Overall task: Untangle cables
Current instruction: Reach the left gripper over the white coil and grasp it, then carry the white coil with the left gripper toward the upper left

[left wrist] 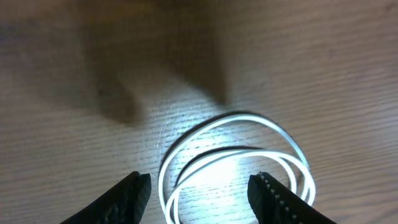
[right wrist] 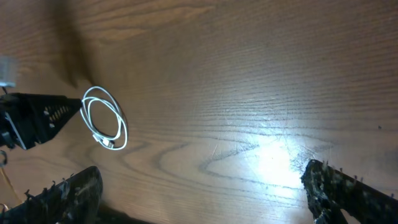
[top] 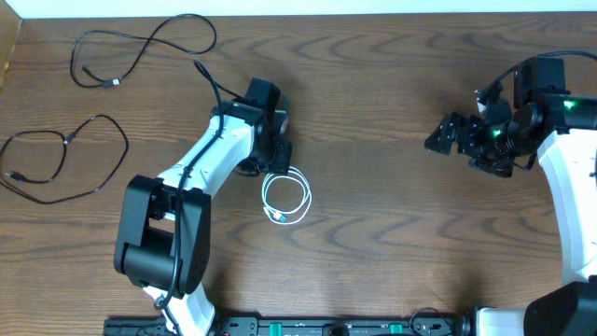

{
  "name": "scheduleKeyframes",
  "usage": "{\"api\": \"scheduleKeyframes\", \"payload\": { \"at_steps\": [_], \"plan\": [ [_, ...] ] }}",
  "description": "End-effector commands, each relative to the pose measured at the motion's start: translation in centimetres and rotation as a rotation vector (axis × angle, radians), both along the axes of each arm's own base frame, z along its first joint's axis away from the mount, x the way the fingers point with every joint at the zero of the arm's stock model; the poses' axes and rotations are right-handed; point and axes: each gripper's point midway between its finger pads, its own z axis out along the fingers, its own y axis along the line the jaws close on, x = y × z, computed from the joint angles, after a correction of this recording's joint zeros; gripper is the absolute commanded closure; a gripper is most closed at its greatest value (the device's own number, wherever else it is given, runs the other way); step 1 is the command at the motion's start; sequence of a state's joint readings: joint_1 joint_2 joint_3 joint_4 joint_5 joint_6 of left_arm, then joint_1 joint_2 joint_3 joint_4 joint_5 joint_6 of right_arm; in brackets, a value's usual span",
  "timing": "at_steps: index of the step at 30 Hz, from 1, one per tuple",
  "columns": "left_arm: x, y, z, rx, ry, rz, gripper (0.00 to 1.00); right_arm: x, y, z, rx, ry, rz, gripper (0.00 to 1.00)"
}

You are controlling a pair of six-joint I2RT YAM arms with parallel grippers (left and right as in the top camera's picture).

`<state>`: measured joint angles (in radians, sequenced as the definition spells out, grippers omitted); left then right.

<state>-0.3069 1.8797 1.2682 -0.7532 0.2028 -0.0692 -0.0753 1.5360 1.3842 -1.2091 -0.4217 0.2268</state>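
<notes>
The white cable [top: 286, 197] lies in a small coil on the table, also in the left wrist view [left wrist: 236, 165] and the right wrist view [right wrist: 104, 119]. My left gripper [top: 276, 161] is open right above the coil's upper edge, its fingers [left wrist: 199, 193] straddling part of the loops. Two black cables lie apart at the far left: one [top: 140, 51] at the back, one [top: 65, 154] nearer the left edge. My right gripper [top: 448, 135] is open and empty at the right, far from all cables; its fingers [right wrist: 205, 193] frame bare wood.
The wooden table [top: 392, 224] spans the view. The right arm's white body [top: 569, 187] stands along the right edge. A thicker black cord [top: 207, 79] runs along the left arm. A black rail with connectors [top: 308, 327] lies at the front edge.
</notes>
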Motion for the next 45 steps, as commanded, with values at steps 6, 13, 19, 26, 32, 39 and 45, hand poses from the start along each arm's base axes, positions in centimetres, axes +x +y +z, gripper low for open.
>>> {"api": "scheduleKeyframes", "payload": {
  "at_steps": [6, 13, 19, 26, 32, 39, 45],
  "plan": [
    [-2.0, 1.0, -2.6, 0.044, 0.046, -0.075, 0.44, 0.2, 0.1, 0.2, -0.004, -0.023, 0.000, 0.01],
    [-3.1, 1.2, -4.2, 0.047, 0.055, -0.083, 0.44, 0.2, 0.1, 0.2, -0.004, -0.023, 0.000, 0.01],
    [-3.5, 1.9, -4.9, 0.077, 0.054, -0.080, 0.67, 0.2, 0.1, 0.2, -0.004, -0.021, 0.000, 0.01],
    [-1.9, 3.6, -4.9, 0.182, -0.017, -0.057, 0.93, 0.1, 0.1, 0.2, -0.004, -0.017, 0.000, 0.01],
    [0.4, 5.0, -3.7, 0.177, -0.059, 0.107, 0.93, -0.1, 0.1, 0.1, -0.003, -0.009, 0.000, 0.01],
    [5.3, 9.5, -1.9, 0.128, -0.179, 0.359, 0.92, 0.0, 0.1, 0.1, -0.004, -0.012, 0.000, 0.01],
    [10.0, 14.0, -0.1, 0.108, -0.367, 0.551, 0.93, 0.1, 0.1, 0.2, -0.004, -0.019, 0.001, 0.01]
  ]
}}
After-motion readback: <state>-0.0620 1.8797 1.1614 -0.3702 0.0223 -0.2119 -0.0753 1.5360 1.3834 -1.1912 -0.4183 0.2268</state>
